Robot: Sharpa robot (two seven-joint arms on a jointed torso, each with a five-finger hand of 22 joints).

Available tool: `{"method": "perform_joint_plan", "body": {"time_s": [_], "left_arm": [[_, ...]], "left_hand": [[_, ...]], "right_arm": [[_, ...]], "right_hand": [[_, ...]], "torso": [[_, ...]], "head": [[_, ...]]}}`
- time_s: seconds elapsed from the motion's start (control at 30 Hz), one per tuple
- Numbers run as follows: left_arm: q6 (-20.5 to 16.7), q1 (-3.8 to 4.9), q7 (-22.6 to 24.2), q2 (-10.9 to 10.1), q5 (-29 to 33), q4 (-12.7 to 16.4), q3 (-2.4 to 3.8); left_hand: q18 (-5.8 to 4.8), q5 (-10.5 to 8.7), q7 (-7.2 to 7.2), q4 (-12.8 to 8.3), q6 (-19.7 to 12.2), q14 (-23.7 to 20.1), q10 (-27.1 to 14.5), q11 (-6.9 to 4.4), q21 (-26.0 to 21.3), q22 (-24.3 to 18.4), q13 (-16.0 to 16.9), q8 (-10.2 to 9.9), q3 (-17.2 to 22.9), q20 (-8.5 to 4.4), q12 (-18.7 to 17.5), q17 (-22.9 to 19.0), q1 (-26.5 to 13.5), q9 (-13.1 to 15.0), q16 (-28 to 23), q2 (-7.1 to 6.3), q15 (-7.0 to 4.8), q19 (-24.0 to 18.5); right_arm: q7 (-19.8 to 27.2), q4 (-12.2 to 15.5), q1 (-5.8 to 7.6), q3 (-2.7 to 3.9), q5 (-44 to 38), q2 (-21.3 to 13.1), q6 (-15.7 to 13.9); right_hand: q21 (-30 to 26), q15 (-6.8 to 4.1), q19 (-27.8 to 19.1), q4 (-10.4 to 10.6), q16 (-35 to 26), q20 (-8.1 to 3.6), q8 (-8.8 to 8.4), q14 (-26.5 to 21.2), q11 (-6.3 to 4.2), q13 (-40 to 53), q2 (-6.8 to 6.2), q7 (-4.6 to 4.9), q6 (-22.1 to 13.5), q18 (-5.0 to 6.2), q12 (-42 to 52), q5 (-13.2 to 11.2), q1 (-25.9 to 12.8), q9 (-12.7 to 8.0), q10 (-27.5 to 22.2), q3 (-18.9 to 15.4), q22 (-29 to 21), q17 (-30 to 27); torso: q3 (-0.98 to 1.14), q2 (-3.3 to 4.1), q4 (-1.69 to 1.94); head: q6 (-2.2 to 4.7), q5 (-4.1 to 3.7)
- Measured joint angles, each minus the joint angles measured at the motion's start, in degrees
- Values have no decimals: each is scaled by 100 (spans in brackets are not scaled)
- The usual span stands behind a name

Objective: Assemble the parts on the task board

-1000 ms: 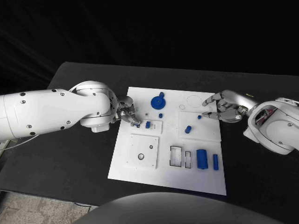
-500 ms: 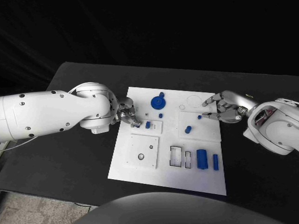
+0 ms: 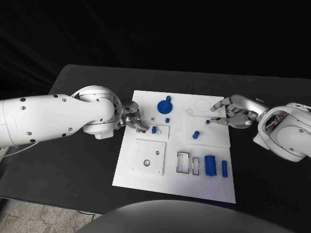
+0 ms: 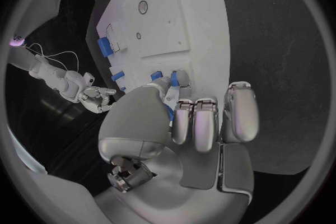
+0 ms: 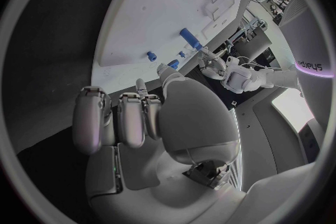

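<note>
White task board (image 3: pixel 148 179) lies mid-table on the black table (image 3: pixel 71 170), long side running away from the robot. Nearest row: two empty rectangular slots, then a larger blue block (image 3: pixel 210 165) and a slim blue bar (image 3: pixel 224 168) beside it, both near the board's right edge. Square inset plate (image 3: pixel 148 156) with a small hole sits to their left.

Mid-board: small blue peg (image 3: pixel 196 134), lying slightly tilted. Against half a second ago it lies at the same place on the board.

Left hand (image 3: pixel 133 119) at the board's left edge, fingers curled narrow over a small blue piece (image 3: pixel 153 129) on its raised pad; left wrist view shows blue between thumb and fingertips (image 4: pixel 183 117), so probably pinching it, though I cannot tell for certain. Hand has barely moved over the last second.

Right hand (image 3: pixel 233 112) hovers at the right edge, fingers bunched close, tips near a tiny blue stud (image 3: pixel 207 122); contact unclear. Has not moved.

Farthest: round blue gear (image 3: pixel 164 106) and a small blue stud (image 3: pixel 167 120) just before it.

Judgement: seating work on the left, slow; little progress this second.
</note>
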Motion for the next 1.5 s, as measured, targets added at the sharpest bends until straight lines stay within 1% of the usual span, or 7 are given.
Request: {"method": "perform_joint_plan", "body": {"time_s": [0.17,0.33,0.73,1.0,1.3,1.43,1.5], "left_arm": [[12,0,-3,1,-3,-15,0],[27,1,-1,10,-1,-38,1],[34,0,33,31,32,-99,2],[-93,-13,56,23,69,-103,9],[-787,72,257,13,-153,-24,371],[-1111,123,603,111,-338,-128,421],[-1246,140,922,228,-448,-290,417]], "left_hand": [[0,-946,32,230,32,18,-7,34,-60,0,0,-100,-381,33,0,0,-566,-26,0,42,25,-33],[0,-1243,40,251,63,-1,0,42,-75,2,0,-149,-688,51,0,-1,-920,-42,0,157,44,-51],[-1,-1246,31,257,115,-1,0,42,-89,4,0,-142,-1050,51,0,-1,-1297,59,0,423,44,-51],[0,-908,31,249,113,-1,0,42,-88,3,0,3,-1238,51,0,-2,-1212,216,0,568,44,-51],[-1,-1402,-1,238,143,-1,0,42,-75,3,0,402,-1900,40,0,-2,-1302,409,0,550,44,2],[0,-1139,132,157,-371,8,-2,148,-327,2,0,430,-2044,128,-77,-3,-583,409,0,471,165,-296],[-1,-951,266,77,-730,11,-255,291,-538,2,0,320,-2043,211,-683,-3,-34,409,-120,426,301,-601]], "right_arm": [[-1,0,-2,0,0,0,1],[-3,-1,-2,0,1,1,3],[-9,-4,-3,0,2,3,9],[-7,-5,-3,0,2,-1,-5],[21,-3,-3,1,3,5,-100],[36,-1,3,1,7,16,-130],[55,-4,6,1,15,30,-158]], "right_hand": [[0,0,0,-30,0,0,0,0,0,0,0,0,0,0,0,16,0,-13,0,30,0,0],[-22,0,0,-78,0,0,0,0,0,0,29,0,0,0,-4,154,29,-43,0,78,-1,0],[-45,0,0,-175,-31,0,0,0,0,1,59,15,14,0,-25,462,59,-103,0,175,-1,5],[-45,0,0,-220,-31,0,0,0,0,1,60,21,21,0,-25,600,60,-126,0,220,0,4],[-45,0,0,-220,-31,0,0,0,0,1,60,21,21,0,-24,600,60,-132,0,220,3,3],[-45,0,0,-220,-31,0,0,0,41,0,60,23,60,0,-24,622,60,-132,-2,220,3,3],[-42,0,0,-218,-31,0,0,0,41,0,60,23,77,0,-25,622,60,-137,-2,223,3,3]], "torso": [[1,1,0],[2,1,-1],[2,0,-3],[-1,0,1],[-2,10,-8],[5,14,-5],[10,16,-5]], "head": [[0,1],[0,1],[0,-4],[0,-21],[0,-30],[0,-27],[0,-23]]}}
